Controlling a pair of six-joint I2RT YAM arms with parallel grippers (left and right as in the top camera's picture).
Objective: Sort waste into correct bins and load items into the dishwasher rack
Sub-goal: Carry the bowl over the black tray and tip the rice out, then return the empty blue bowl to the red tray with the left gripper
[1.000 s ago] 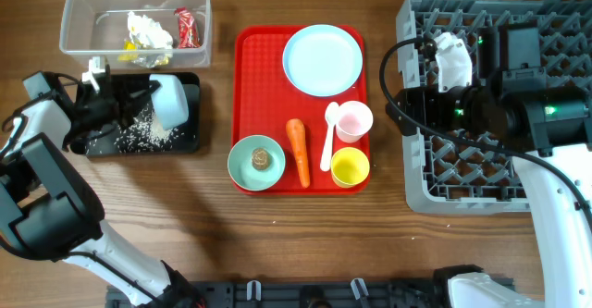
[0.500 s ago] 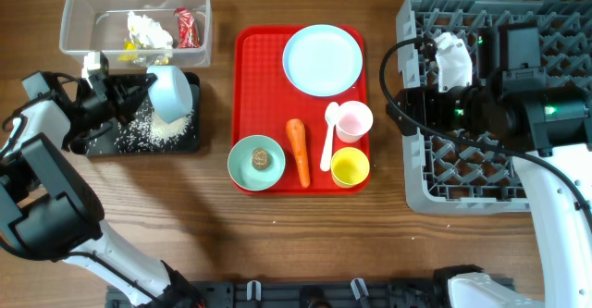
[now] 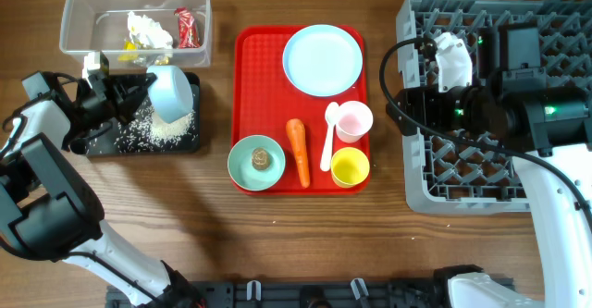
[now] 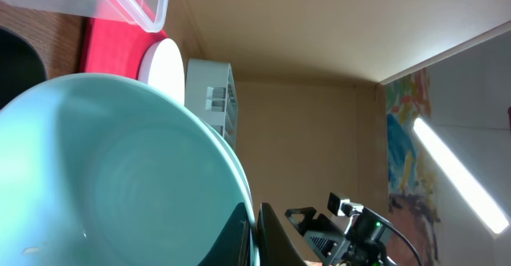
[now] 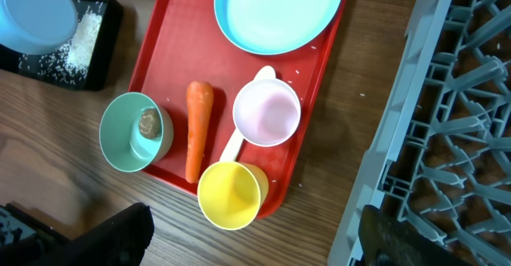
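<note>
Over the black tray's [image 3: 102, 148] right end, left jaws grip a bowl [image 3: 172, 93]; right jaws spread

Left pincer [image 3: 146, 92] reaches rightward, clamped on a tilted bowl [image 3: 172, 93]; right pincer [image 5: 254, 218] hangs, jaws apparently spread wide.

Left gripper [image 3: 145, 91] holds a tilted bowl [image 3: 172, 92] over the black tray [image 3: 102, 147].

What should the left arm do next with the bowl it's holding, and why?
Probably lift the bowl away from the black tray and start toward the rack. The left tool holds it tipped, rice already lies on the tray, and the wrist view shows the bowl looking empty.
</note>
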